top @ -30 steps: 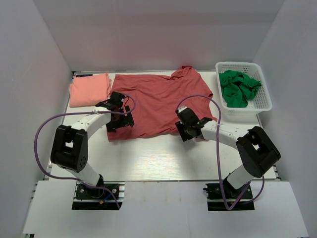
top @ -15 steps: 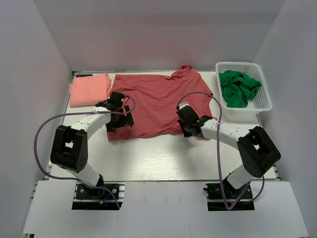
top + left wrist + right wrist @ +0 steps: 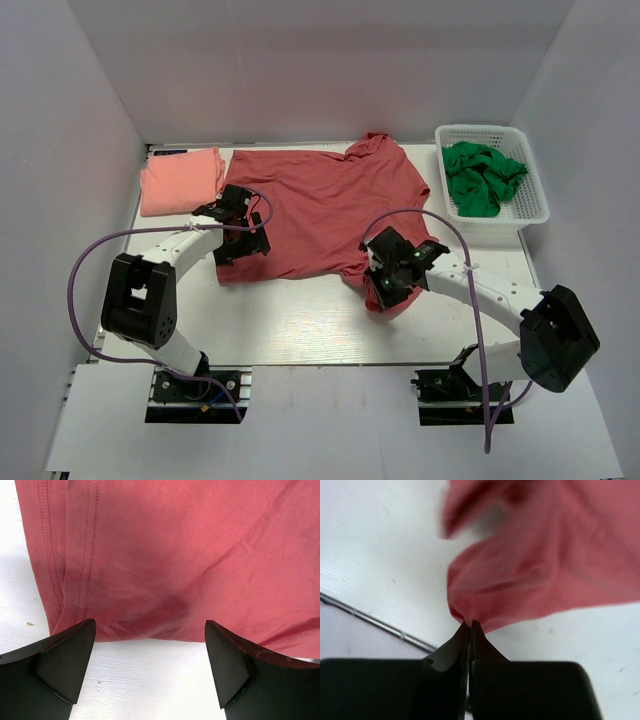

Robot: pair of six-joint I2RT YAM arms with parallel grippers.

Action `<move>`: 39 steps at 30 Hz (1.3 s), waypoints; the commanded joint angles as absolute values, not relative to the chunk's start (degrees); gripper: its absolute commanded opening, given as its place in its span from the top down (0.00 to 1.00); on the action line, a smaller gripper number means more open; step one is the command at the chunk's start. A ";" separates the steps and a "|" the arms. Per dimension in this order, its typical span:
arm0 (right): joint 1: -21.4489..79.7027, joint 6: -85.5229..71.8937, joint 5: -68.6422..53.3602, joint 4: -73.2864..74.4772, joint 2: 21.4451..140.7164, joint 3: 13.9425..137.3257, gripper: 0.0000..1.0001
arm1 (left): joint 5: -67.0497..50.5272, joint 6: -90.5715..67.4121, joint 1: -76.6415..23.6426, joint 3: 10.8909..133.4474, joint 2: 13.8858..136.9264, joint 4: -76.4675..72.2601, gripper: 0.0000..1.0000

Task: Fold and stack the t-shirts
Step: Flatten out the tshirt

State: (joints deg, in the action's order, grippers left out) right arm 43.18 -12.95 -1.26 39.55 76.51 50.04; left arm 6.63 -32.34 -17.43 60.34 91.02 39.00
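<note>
The brick-red t-shirt (image 3: 320,205) lies spread across the back middle of the table. My right gripper (image 3: 392,290) is shut on its near right corner, and a flap of the cloth (image 3: 530,575) hangs from the pinched tips (image 3: 470,623), pulled toward the near edge. My left gripper (image 3: 240,245) stands open over the shirt's near left corner (image 3: 75,615), fingers (image 3: 65,657) straddling the hem with nothing between them. The salmon-pink t-shirt (image 3: 181,180) lies folded at the back left.
A white basket (image 3: 535,215) with crumpled green cloth (image 3: 482,177) stands at the back right. White walls close in the table on three sides. A metal rail (image 3: 375,622) runs along the table's edge in the right wrist view.
My right gripper has shut on the red shirt's near right corner and drawn it toward the near edge, lifting a flap. The left arm has held still.
</note>
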 commanded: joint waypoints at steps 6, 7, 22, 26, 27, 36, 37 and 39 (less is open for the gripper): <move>44.74 -22.50 -7.11 53.96 73.14 43.87 1.00 | 7.12 -32.87 -17.67 60.73 89.55 39.11 0.00; 44.82 -23.28 -8.69 54.05 71.65 43.25 1.00 | 7.12 -32.87 -17.14 60.73 89.56 39.11 0.00; 44.38 -23.09 5.77 50.45 71.27 58.52 0.10 | 12.03 -36.02 -16.62 62.40 85.79 45.50 0.00; 41.58 -28.21 10.28 47.39 76.37 58.98 0.10 | 20.81 -43.49 -15.92 59.77 81.83 52.10 0.00; 40.96 -28.82 10.89 46.50 76.38 58.37 0.10 | 23.27 -46.29 -15.13 58.90 81.13 52.90 0.00; 30.95 -29.79 10.46 34.55 81.63 55.81 0.10 | 22.32 -52.56 -10.37 46.24 76.11 42.12 0.06; 29.72 -29.79 9.07 34.02 82.35 56.07 0.10 | 22.32 -52.04 -10.37 45.71 76.11 41.06 0.09; 28.57 -30.23 8.18 33.49 84.02 55.99 0.10 | 21.62 -52.03 -10.37 44.14 76.64 37.99 0.13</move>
